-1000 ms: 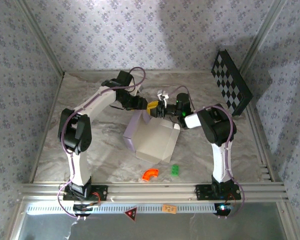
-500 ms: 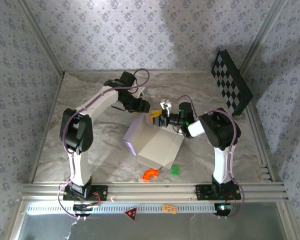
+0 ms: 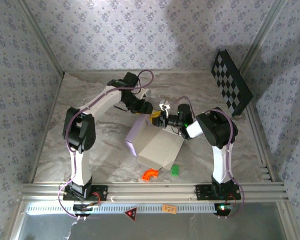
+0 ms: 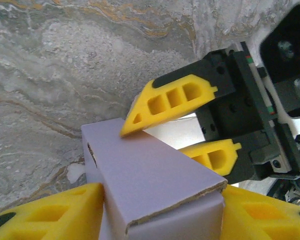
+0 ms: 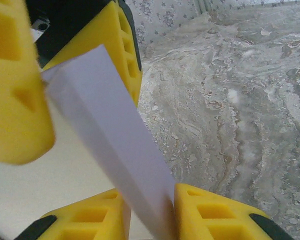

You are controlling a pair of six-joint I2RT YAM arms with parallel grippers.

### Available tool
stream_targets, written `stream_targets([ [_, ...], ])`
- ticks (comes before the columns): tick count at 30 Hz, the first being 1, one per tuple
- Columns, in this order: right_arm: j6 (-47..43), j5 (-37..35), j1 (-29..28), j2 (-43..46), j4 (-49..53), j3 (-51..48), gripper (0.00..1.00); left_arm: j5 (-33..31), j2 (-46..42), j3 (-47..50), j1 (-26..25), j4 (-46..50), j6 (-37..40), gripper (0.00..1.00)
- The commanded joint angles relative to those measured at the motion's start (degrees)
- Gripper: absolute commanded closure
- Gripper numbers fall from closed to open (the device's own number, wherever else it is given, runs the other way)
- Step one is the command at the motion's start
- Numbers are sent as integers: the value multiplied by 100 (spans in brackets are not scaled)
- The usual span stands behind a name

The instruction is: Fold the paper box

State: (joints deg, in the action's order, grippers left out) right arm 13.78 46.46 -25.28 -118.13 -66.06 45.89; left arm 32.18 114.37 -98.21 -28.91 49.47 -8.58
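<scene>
Left gripper [image 3: 151,112] and right gripper [image 3: 161,119] both have open fingers around the raised lilac edge of the half-formed paper box [image 3: 157,145], lying well left of the checkered board [image 3: 232,82]; a clean fold probably needs one holding firm while the other creases.

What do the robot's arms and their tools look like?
The left arm and right arm have white links, black joints and looping purple cables. The left tool and right tool each carry two yellow wedge-shaped fingers with rectangular cut-outs on a black body.

Marbled table [image 3: 90,145] (paper box [image 3: 157,147], orange piece [image 3: 150,174])
</scene>
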Motion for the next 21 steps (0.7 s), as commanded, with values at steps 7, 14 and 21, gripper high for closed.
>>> stream_targets([
  [7,47,-418,-124,-83,-46,203,83,750,139,-44,-147,-54,-37,42],
  [14,-211,-1005,-288,58,241,116,97,934,23,171,-193,-360,-269,38],
  [21,-634,-2426,-655,335,850,42,100,1078,-276,690,-195,-892,-595,30],
])
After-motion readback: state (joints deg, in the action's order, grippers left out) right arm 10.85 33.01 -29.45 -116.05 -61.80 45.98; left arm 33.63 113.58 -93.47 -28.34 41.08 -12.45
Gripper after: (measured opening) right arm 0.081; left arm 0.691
